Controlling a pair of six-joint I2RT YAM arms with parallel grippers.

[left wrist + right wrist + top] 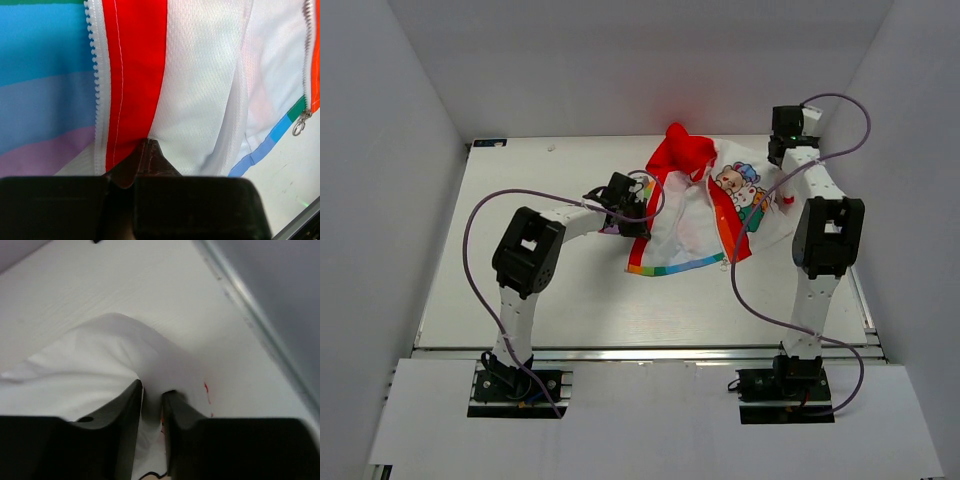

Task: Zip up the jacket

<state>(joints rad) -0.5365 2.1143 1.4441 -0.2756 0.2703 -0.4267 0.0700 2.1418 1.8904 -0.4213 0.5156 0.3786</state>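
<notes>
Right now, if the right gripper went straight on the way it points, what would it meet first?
The jacket: the right gripper is opening around its white fabric, and the raised fold lies directly ahead. Past that comes bare table, then likely the side wall; depth is unclear.

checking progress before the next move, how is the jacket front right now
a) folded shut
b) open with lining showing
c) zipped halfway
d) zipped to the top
B: the jacket lies open with white lining showing, its zipper teeth well apart from the slider on the other edge.
</notes>
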